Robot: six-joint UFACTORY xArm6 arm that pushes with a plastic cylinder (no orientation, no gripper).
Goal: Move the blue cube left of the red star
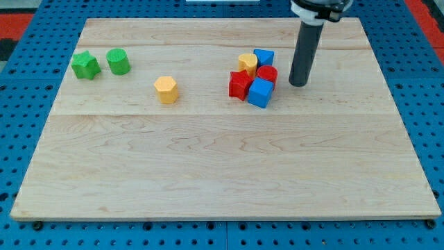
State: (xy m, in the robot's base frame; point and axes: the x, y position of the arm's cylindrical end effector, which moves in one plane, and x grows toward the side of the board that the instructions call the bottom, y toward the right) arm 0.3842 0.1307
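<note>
A blue cube sits in a tight cluster right of the board's middle, touching the red star on the star's right. A red cylinder sits just above the cube. A yellow block and a second blue block sit at the cluster's top. My tip rests on the board just right of the cluster, a short gap from the red cylinder and the blue cube.
A yellow hexagonal block lies left of the cluster. A green star and a green cylinder sit at the upper left. The wooden board lies on a blue pegboard.
</note>
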